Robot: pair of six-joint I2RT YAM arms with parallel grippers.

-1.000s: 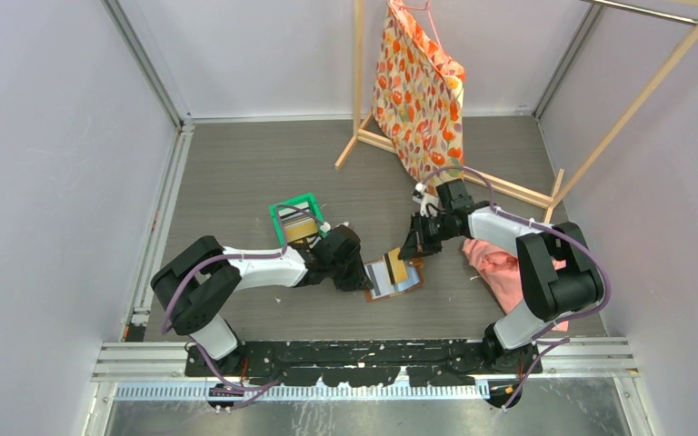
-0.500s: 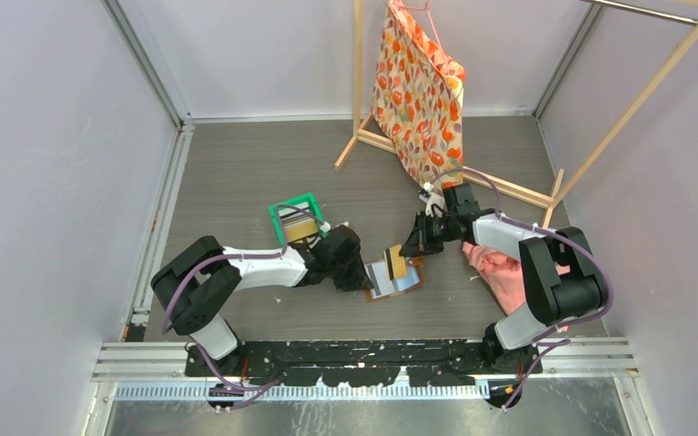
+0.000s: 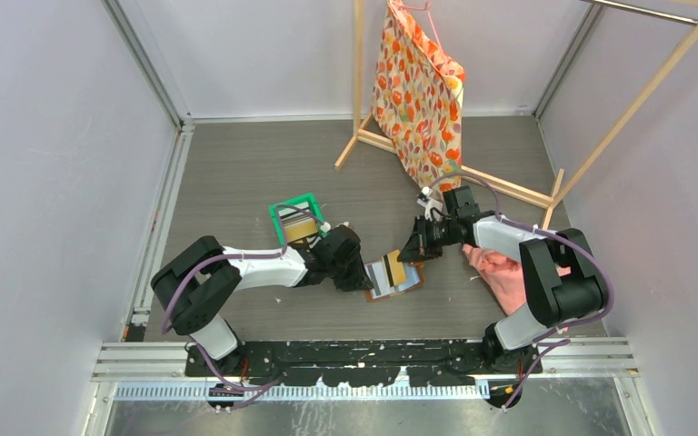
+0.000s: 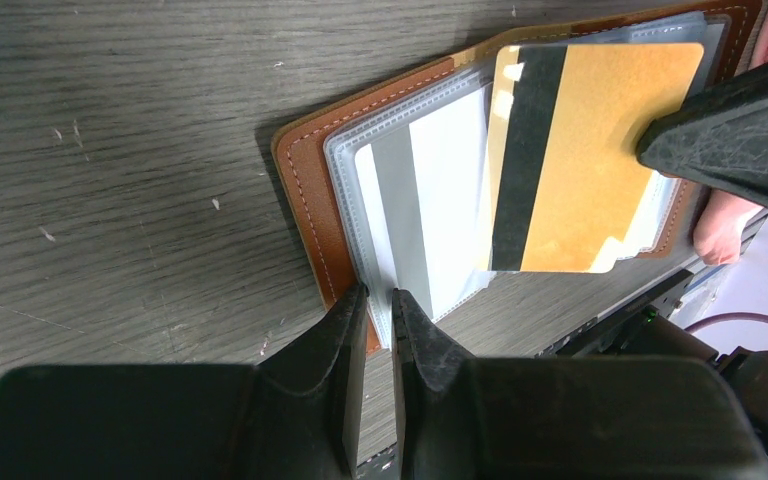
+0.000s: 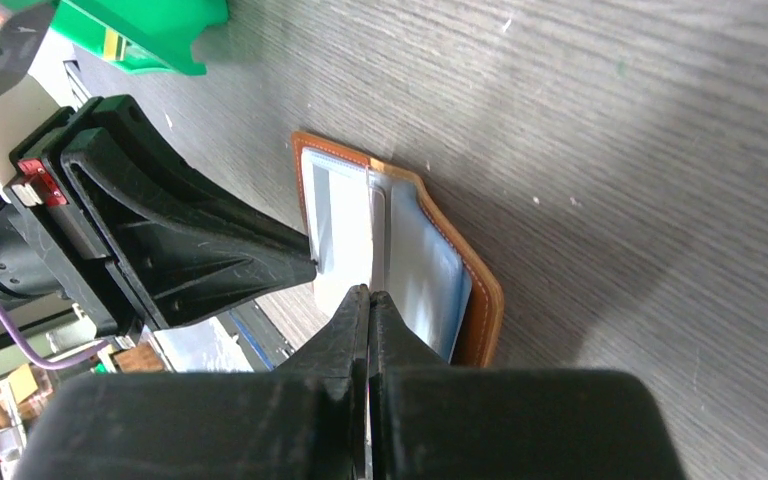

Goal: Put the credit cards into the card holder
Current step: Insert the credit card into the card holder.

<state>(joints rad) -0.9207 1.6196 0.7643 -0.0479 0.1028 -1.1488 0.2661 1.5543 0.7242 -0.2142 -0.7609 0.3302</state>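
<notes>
While the left hand (image 4: 375, 305) pins the near edge of the card holder (image 4: 305, 210) against the worktop (image 4: 110, 150), its fingers drawn almost together on the leather cover and the clear sleeve edge, the step in hand looks to be seating one card in a pocket. The holder lies open and flat between the two arms, brown stitched leather outside, a stack of clear plastic sleeves over a pale blue lining inside. One pale card (image 4: 440, 200) with a grey stripe appears to sit in a sleeve already. Over the far half lies the gold card (image 4: 600, 150), black stripe across it, tilted slightly and not yet in a pocket as far as can be told. The right hand (image 5: 367, 300) pinches its far edge, fingers pressed nearly shut on the thin plastic. Next, I judge, that card's leading edge must find a sleeve mouth and slide in while the holder is held down. Farther off are a green bin (image 3: 282, 211), a pink cloth (image 3: 495, 263), and a floral bag (image 3: 418, 91) on a wooden rack (image 3: 358, 82).
</notes>
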